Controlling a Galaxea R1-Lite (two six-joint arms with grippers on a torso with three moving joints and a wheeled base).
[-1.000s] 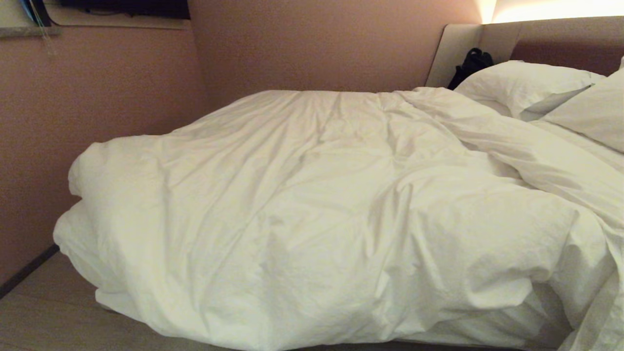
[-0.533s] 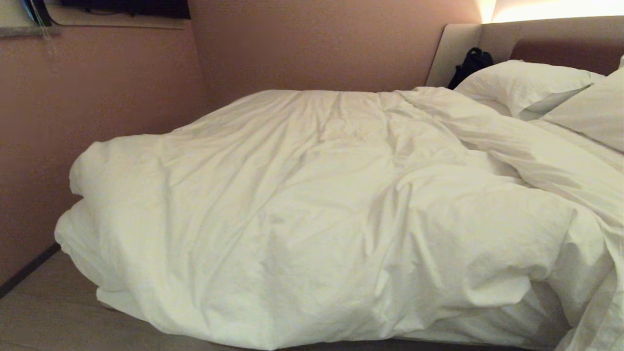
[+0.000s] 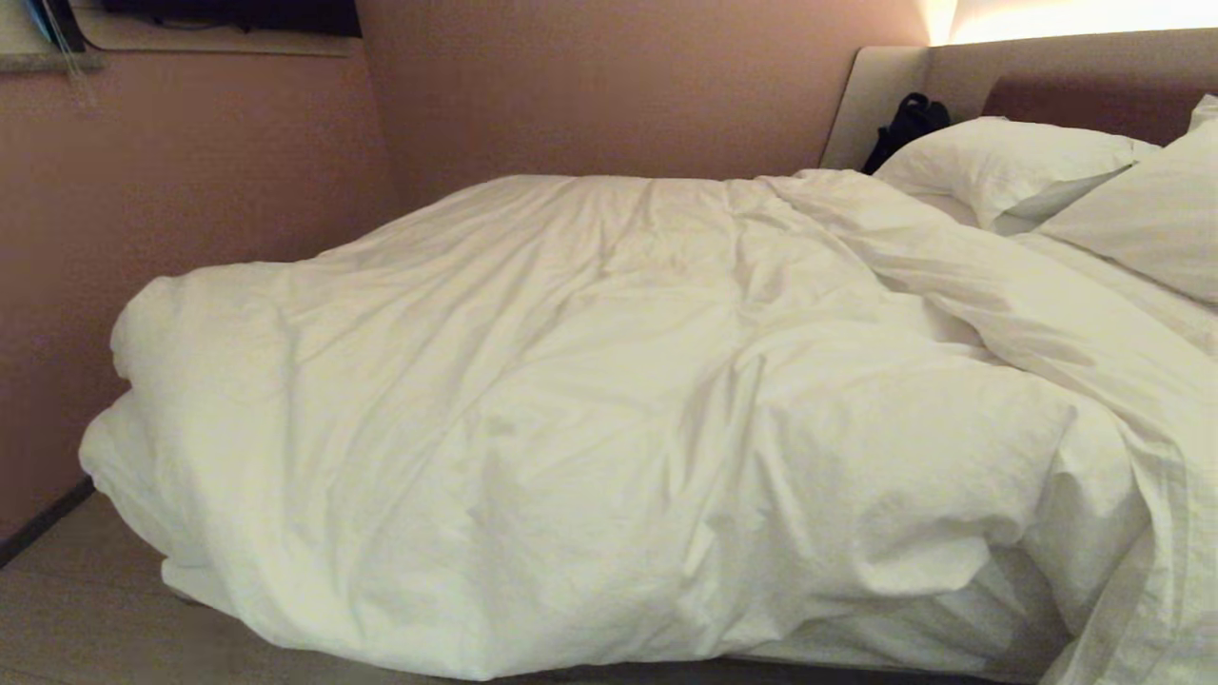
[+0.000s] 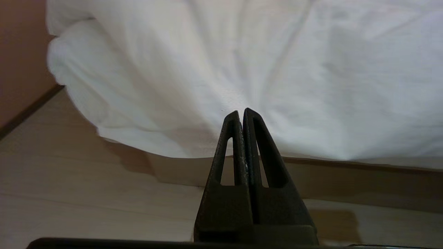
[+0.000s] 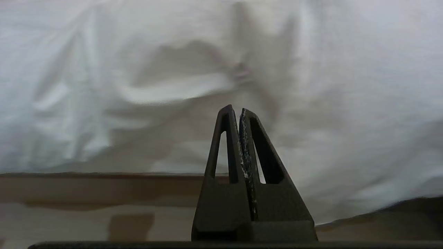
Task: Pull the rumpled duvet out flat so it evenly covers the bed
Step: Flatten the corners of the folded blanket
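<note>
Illumination in the head view is dim and warm, originating from a glowing light strip (image 3: pixel 1066 19) at 1 o'clock above the headboard (image 3: pixel 952 71), with glare at that edge. The duvet (image 3: pixel 590 400) shows soft, low-contrast shadows in its folds. Both wrist views are cooler and brighter, with the fabric slightly soft-focused, and blurred shadows lie on the floor (image 4: pixel 86 193) beneath the duvet's edge.

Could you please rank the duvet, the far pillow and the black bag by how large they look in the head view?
1. Duvet, by far the largest.
2. Far pillow.
3. Black bag, smallest, though farthest from the camera and partly hidden.
</note>
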